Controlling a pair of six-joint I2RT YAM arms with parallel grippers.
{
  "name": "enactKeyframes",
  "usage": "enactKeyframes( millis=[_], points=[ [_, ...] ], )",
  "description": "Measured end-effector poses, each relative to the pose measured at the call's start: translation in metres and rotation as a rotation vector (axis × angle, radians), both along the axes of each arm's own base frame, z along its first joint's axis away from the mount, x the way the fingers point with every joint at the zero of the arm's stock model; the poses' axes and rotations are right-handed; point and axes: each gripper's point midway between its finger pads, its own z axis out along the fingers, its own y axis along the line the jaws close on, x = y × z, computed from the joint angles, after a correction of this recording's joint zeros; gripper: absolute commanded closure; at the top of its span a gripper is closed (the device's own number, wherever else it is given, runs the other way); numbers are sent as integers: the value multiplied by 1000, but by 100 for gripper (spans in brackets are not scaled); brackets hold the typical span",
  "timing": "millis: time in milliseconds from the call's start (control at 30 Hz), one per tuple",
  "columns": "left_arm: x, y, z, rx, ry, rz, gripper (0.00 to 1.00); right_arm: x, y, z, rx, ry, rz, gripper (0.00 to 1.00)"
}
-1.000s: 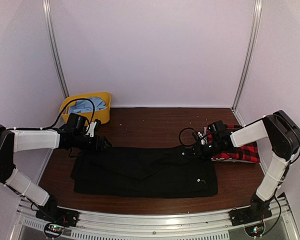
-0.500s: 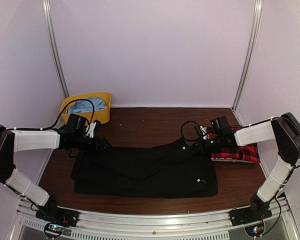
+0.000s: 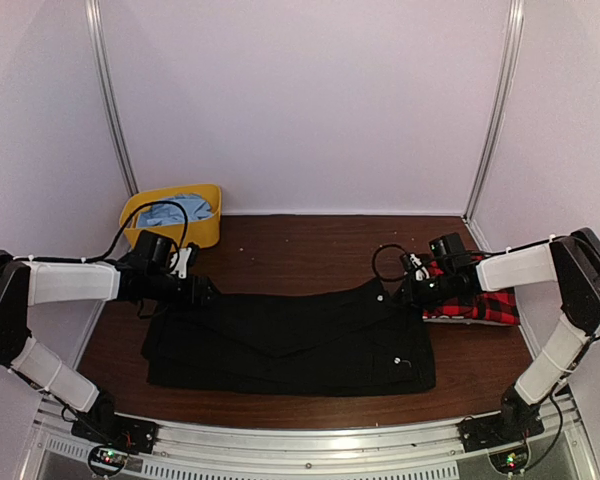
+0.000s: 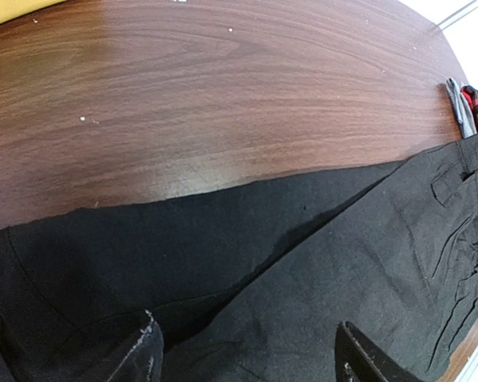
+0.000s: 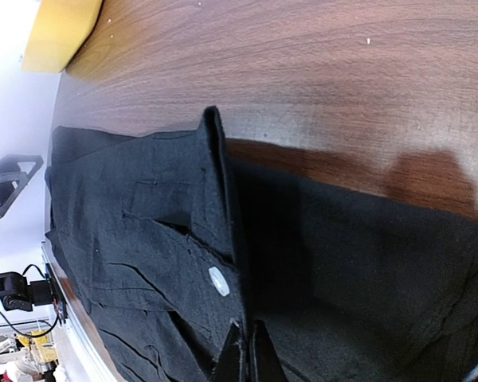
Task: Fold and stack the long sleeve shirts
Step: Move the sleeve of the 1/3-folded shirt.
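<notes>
Two arms built alike: left arm (image 3: 70, 282) and right arm (image 3: 515, 265), each with white tube-shaped links between rounded black joint housings (image 3: 592, 268). Thin black cables (image 3: 166, 203) looped above the wrists, small white fittings beside them. Boxy black wrist heads (image 3: 155, 250) behind the jaws. Black base blocks (image 3: 105, 432) seated on a ribbed silver rail (image 3: 310, 455), tiny red and green lights (image 3: 507, 462) below. Black tapered left jaws, one edge scuffed pale; slim black pointed right jaws.
</notes>
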Motion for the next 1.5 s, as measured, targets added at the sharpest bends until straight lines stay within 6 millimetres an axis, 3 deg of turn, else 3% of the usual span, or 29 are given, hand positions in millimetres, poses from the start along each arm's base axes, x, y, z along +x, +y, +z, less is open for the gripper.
enactKeyframes(
  millis=[500,900,1033,1267,1500],
  points=[
    [3,0,-11,41,1,14,25,-4,-17,-14,-92,16,-11,100],
    [3,3,-32,159,0,28,25,-5,-27,-23,-162,13,-13,99],
    [1,4,-43,221,2,26,25,-6,-28,-24,-173,14,-12,91],
    [-1,5,-55,335,-16,29,25,-7,-31,-24,-190,13,-17,60],
    [-2,8,-60,435,-37,34,23,-5,-26,2,-183,-61,-13,58]
  ],
)
